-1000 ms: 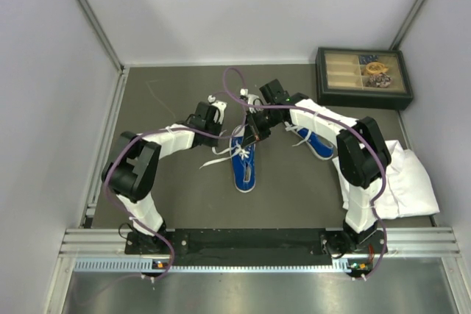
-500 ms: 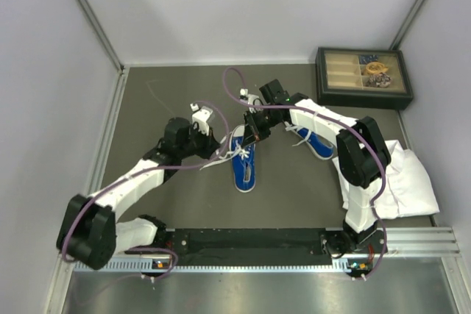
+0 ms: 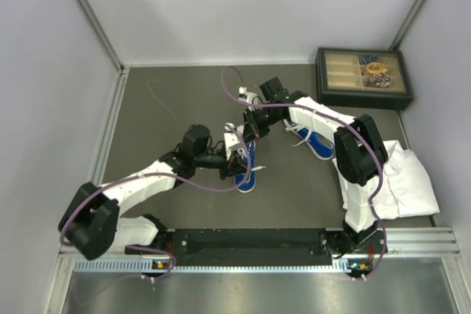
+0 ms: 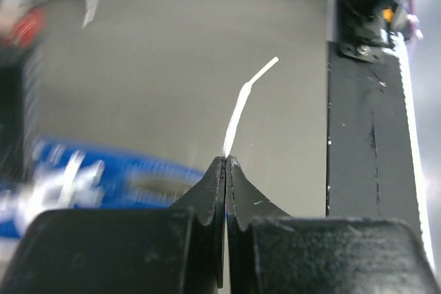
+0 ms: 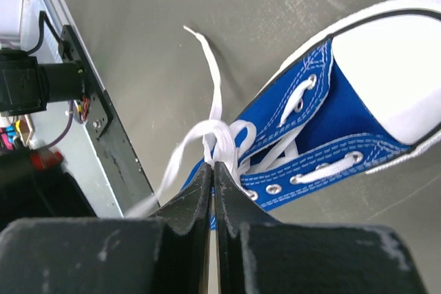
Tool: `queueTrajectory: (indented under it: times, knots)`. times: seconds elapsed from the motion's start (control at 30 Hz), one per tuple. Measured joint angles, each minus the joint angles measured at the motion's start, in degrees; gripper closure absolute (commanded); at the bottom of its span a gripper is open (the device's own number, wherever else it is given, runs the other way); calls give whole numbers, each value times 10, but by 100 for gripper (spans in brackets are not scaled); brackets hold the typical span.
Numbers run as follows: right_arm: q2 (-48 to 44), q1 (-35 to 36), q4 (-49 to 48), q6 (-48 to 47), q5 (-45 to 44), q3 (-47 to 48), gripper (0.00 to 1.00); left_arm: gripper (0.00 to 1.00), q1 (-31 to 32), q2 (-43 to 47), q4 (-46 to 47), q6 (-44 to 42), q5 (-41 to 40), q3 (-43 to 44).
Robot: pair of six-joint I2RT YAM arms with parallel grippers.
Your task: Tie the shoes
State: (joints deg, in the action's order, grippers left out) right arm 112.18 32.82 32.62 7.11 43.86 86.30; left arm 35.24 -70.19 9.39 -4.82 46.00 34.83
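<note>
The left tool (image 4: 225, 164) is squeezed together on the thin end of a white lace (image 4: 239, 108). It pinches only a little bit of it. The rest pokes out toward 1 o'clock in the wrist view.

The left arm reaches in from 8 o'clock over the grey counter (image 3: 169, 108). The blue shoe (image 5: 337, 108) lies near the middle of the counter, right by the left tool.

At 12 o'clock from the shoe is the right tool (image 5: 212, 164). It is squeezed together too, on a bunch of laces (image 5: 219, 132) where they cross above the lace holes. I cannot tell if that bunch is a real knot.

The other shoe (image 3: 318, 145) lies at 2 o'clock from the first one, partly under the right arm. Its laces look loose. A white cloth (image 3: 408, 182) sits at 4 o'clock, and a dark box (image 3: 363, 77) sits in the 1 o'clock corner.

What could go wrong? I think the lace end could slip out of the left tool, because so little of it is held. A hard pull could drag the light shoe along and not make the knot tight. The two tools are very close, so they could bump. If the right tool lets go too soon, the crossed laces could fall apart.

I see no words or labels that I can read.
</note>
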Motion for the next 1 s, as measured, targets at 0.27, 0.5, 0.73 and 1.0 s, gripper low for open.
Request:
queueTrajectory:
  times: [0.27, 0.5, 0.73, 1.0]
  knots:
    - [17, 0, 35, -70, 43, 23, 100, 100, 66, -159, 37, -109, 53, 104]
    - [20, -2, 71, -126, 70, 45, 100, 100, 71, -236, 42, -207, 77, 165]
    - [39, -11, 87, -153, 90, 53, 100, 54, 71, -253, 129, -255, 48, 148]
    - [45, -14, 93, -167, 94, 54, 100, 51, 65, -163, 94, -210, 10, 117]
